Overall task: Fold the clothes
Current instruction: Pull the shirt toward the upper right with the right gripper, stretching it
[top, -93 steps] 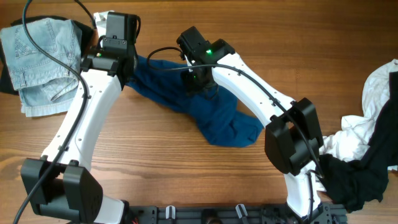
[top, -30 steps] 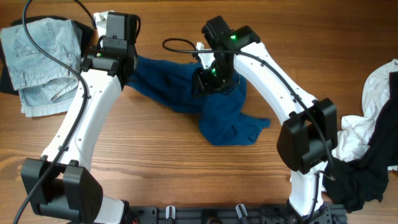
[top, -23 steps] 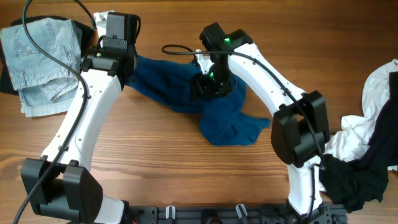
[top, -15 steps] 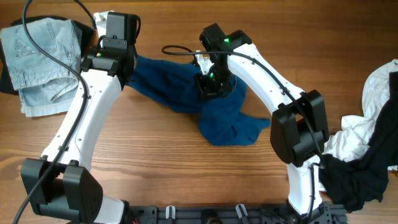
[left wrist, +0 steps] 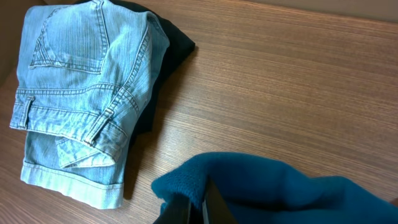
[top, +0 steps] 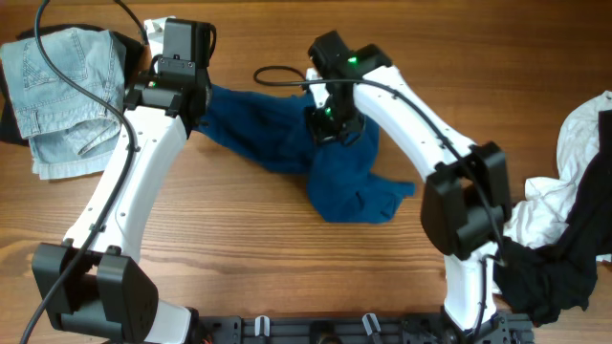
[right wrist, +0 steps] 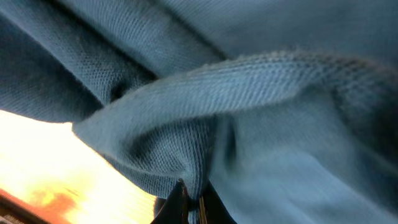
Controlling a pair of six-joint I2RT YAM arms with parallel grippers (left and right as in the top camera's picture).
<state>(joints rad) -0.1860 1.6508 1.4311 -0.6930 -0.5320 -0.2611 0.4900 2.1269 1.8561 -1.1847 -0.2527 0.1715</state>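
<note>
Evidently the spreading step is in hand: the dark blue shirt (top: 273, 134) lies bunched around the middle of the table. One edge is pinched in the closed left gripper (left wrist: 200, 205), and a raised fold is clamped by the right gripper (right wrist: 189, 200). Next, the two holds probably need to be drawn apart, so that the cloth is flattened before any fold is made.

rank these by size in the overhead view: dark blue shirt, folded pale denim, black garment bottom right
1. Dark blue crumpled shirt and folded pale blue denim: too close to rank, and the shirt is bunched up.
2. Black garment: smallest as seen, though the frame edge cuts it off.
</note>
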